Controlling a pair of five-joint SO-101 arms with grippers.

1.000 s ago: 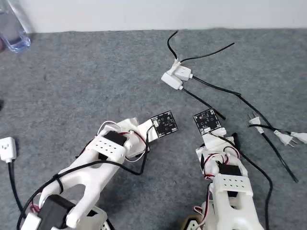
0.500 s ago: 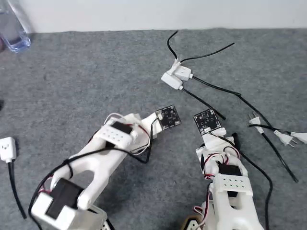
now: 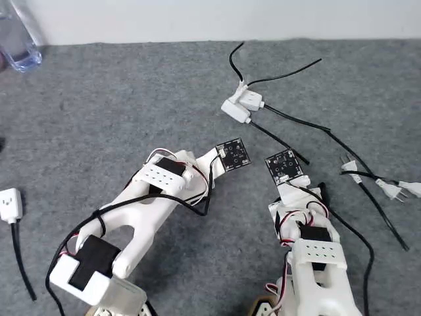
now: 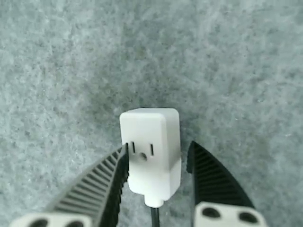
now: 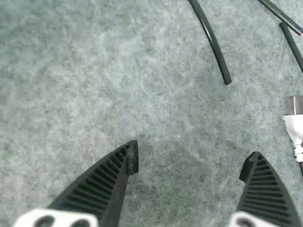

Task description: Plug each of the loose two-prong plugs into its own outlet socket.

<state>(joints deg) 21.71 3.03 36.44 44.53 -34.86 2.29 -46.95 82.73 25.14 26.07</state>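
in the left wrist view the left claw is spread around a white block-shaped outlet socket, slotted face toward the camera, its black cord running back between the jaws; one jaw sits at the socket's side, the other shows a sliver of gap; whether the socket lies on the grey felt counter or hangs clear of it i cannot tell; the right claw is spread wide over bare felt with nothing in it; the loose white two-prong plugs lie well off toward the counter's right side, and two more white sockets lie touching at the far side.

risk, as i judge it: the grip is off-centre, so closing could shove or twist the socket before both jaws bite, and its cord could tug it askew; the plugs' cords cross one another, so lifting one may drag its neighbour.

against the earlier high views, the left arm has stretched forward and swung toward the right arm, bringing its wrist board nearer the far sockets; the right arm, plugs and sockets sit unchanged.
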